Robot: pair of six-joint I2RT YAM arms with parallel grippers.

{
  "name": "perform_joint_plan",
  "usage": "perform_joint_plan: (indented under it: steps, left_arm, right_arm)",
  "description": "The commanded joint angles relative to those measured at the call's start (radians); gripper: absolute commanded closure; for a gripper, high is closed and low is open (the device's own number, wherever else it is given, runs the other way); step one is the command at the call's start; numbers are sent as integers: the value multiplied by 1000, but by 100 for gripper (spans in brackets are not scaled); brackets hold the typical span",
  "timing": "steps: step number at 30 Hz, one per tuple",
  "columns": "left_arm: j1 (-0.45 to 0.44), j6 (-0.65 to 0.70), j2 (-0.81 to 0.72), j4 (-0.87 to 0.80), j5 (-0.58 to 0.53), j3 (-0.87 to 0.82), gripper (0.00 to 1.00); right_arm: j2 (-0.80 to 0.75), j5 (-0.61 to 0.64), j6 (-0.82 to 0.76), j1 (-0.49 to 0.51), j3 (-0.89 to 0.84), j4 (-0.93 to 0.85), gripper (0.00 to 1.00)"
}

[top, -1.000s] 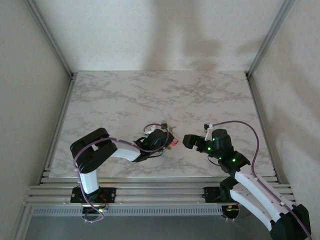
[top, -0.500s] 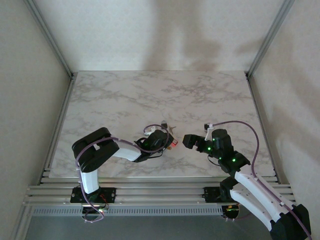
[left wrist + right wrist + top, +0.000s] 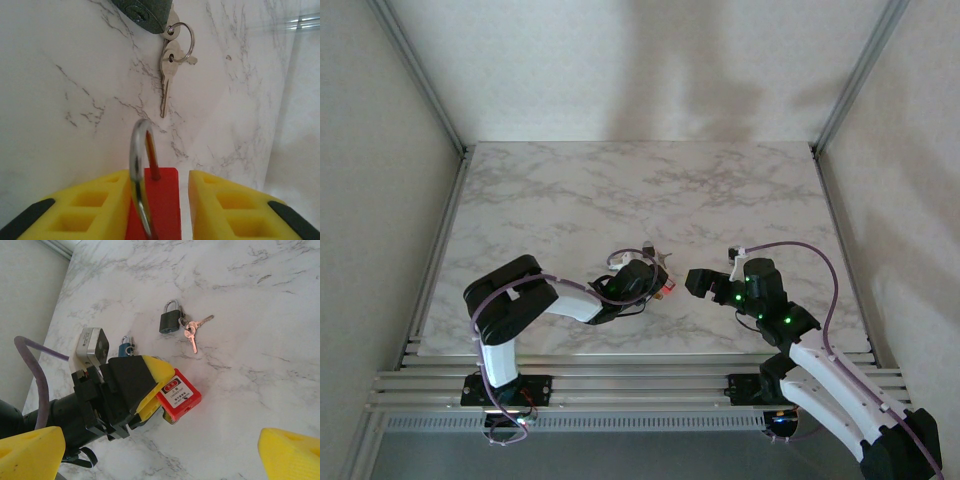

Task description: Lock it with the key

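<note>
- The red padlock (image 3: 177,395) lies on the marble table (image 3: 260,300) between the yellow fingers (image 3: 95,202) of the left gripper (image 3: 160,186), with its steel shackle (image 3: 139,165) pointing ahead, probably so the body is braced while a key goes in.
- One finger sits against the red body and a sliver of table shows beside the other, so I cannot tell whether the lock is truly pinched.
- The keys (image 3: 167,75) lie just ahead on a ring (image 3: 184,41). One lies beside the dark padlock (image 3: 170,320), so they are not yet in hand.
- A blue padlock (image 3: 126,347) rests behind the left wrist.
- The right gripper (image 3: 160,452) hovers near with its fingers spread wide and empty, probably ready to fetch the keys.
</note>
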Motion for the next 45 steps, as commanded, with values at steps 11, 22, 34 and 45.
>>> perform_joint_plan:
  steps: [11, 22, 34, 45]
  left_arm:
    - [-4, 39, -91, -94, -68, 9, 60]
    - [4, 51, -131, -113, -84, 1, 59]
    - [12, 114, -239, -191, -153, -14, 55]
    - [108, 341, -438, -321, -189, 10, 14]
  right_arm:
    - [-12, -18, 2, -11, -9, 8, 1]
    - [-13, -18, 3, -12, -9, 7, 1]
    - [-11, -19, 3, -15, -12, 12, 1]
    - [-9, -21, 11, -15, -39, 65, 1]
